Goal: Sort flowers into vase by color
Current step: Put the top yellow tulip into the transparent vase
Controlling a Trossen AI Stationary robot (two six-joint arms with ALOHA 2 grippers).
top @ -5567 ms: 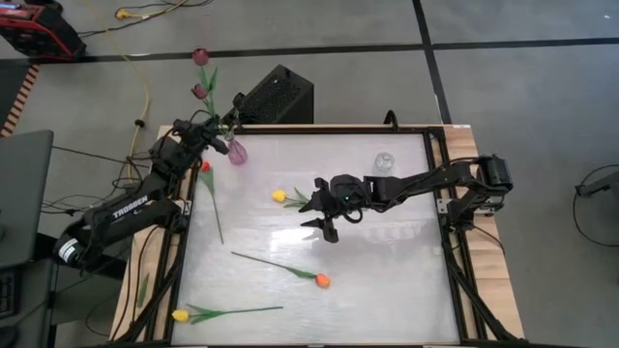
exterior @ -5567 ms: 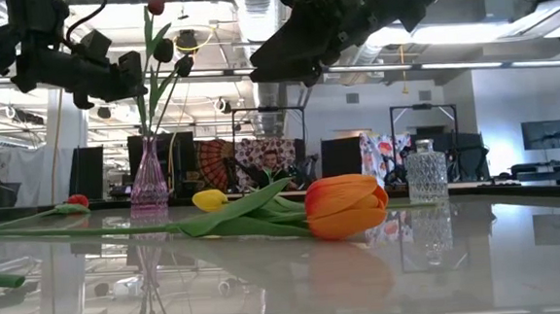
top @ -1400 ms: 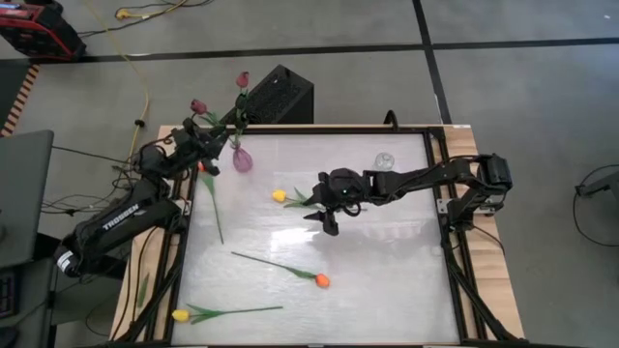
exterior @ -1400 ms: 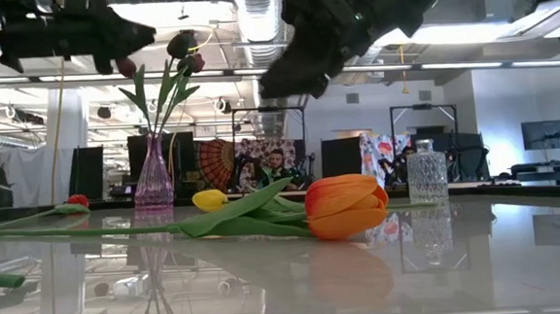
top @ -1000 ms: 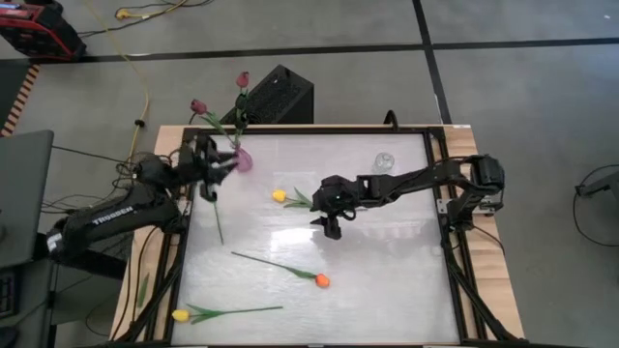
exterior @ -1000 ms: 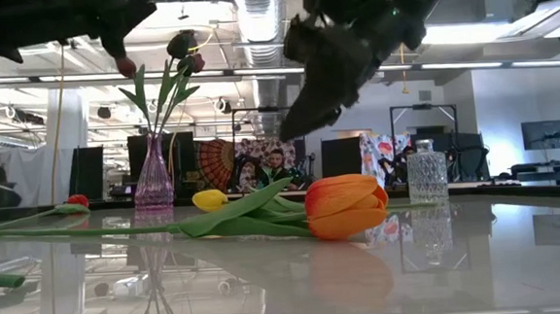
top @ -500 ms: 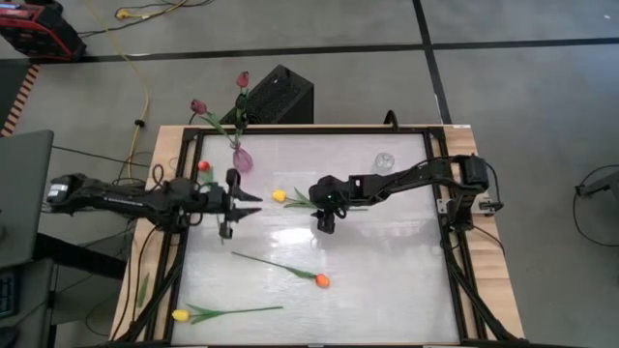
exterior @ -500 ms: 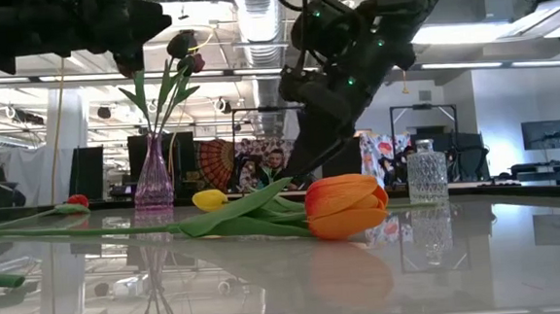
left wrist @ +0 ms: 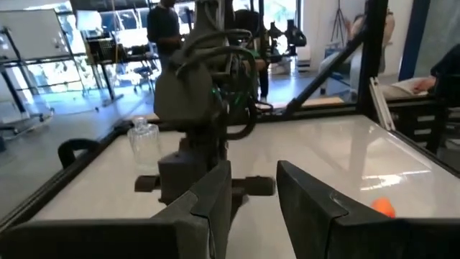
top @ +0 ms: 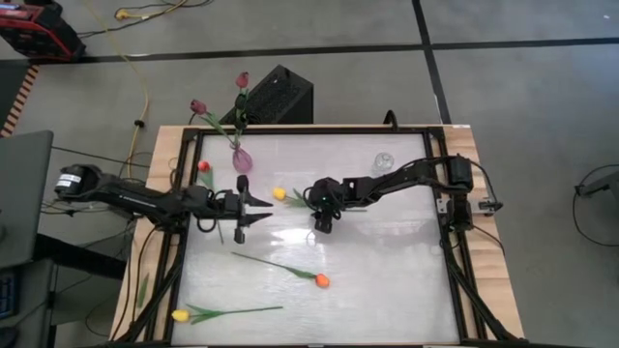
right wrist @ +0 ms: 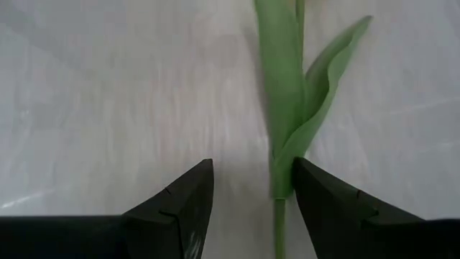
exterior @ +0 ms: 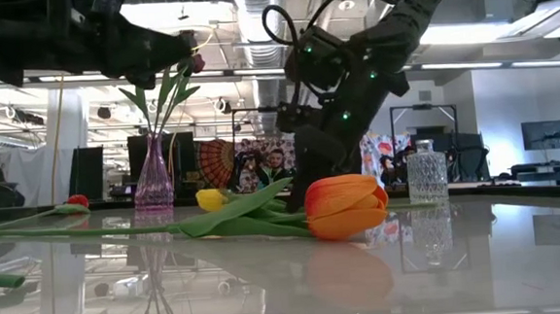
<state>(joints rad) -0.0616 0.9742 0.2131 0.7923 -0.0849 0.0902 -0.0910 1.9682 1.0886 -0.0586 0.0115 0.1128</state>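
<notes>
The right gripper (top: 323, 224) is hovering low over the table (top: 387, 280) with jaws spread beside the yellow tulip (top: 279, 194) stem (right wrist: 287, 108). The left gripper (top: 253, 206) is hanging nearby, jaws spread, holding nothing

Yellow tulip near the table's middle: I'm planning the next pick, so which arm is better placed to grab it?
The right. The right gripper is down over the yellow tulip, open, its stem beside one finger. The left gripper, open, hovers beside the flower head.
</notes>
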